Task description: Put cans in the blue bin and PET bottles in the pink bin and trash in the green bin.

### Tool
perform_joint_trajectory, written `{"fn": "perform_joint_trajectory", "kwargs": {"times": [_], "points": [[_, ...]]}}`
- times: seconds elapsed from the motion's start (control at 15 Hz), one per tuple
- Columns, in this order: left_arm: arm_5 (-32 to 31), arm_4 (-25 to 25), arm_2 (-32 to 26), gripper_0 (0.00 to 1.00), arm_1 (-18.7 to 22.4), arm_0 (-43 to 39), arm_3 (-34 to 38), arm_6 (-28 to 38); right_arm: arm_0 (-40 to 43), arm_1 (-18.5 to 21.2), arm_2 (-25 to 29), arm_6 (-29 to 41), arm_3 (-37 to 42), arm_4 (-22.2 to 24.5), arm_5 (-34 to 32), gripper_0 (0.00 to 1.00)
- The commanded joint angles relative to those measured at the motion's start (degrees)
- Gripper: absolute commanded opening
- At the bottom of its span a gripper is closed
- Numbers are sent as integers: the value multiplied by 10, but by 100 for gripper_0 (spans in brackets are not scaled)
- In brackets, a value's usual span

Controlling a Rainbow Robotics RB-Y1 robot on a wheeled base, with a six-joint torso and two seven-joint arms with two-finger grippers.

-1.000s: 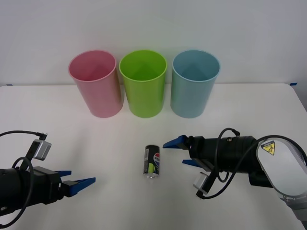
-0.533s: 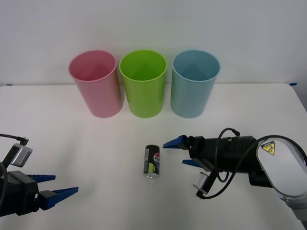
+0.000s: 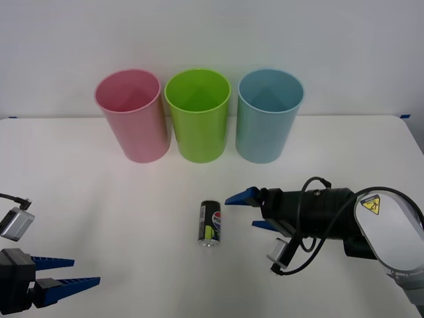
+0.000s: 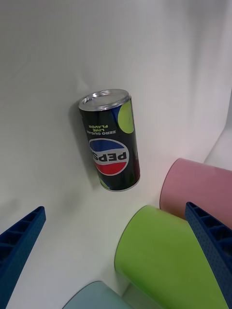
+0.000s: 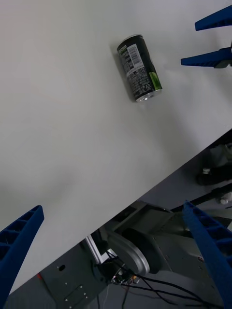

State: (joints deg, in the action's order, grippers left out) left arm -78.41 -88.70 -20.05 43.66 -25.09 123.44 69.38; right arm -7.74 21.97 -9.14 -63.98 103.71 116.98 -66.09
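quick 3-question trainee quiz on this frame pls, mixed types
1. True or false: the can stands upright on the table.
2. Which gripper is nearer the can? A) left gripper B) right gripper
3. From the robot's left to right, give the order of the bins.

Key
1. False. It lies on its side, apart from both grippers.
2. B. Its open jaws are just beside the can; the left gripper, also open, is low at the near left corner.
3. Pink bin, green bin, blue bin.
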Motion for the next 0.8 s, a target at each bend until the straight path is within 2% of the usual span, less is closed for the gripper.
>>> {"fn": "perform_joint_trajectory", "kwargs": {"times": [0.07,0.27,0.6,0.8], "points": [[6,27,2,100,12,-18,0,-1,0,0,0,0,0,0,0,100],[9,34,9,100,12,-29,0,-13,0,0,0,0,0,0,0,100],[39,59,12,100,3,-49,0,-88,0,0,0,0,0,0,0,100],[55,61,-11,100,-46,-67,12,-152,0,0,0,0,0,0,0,100]]}}
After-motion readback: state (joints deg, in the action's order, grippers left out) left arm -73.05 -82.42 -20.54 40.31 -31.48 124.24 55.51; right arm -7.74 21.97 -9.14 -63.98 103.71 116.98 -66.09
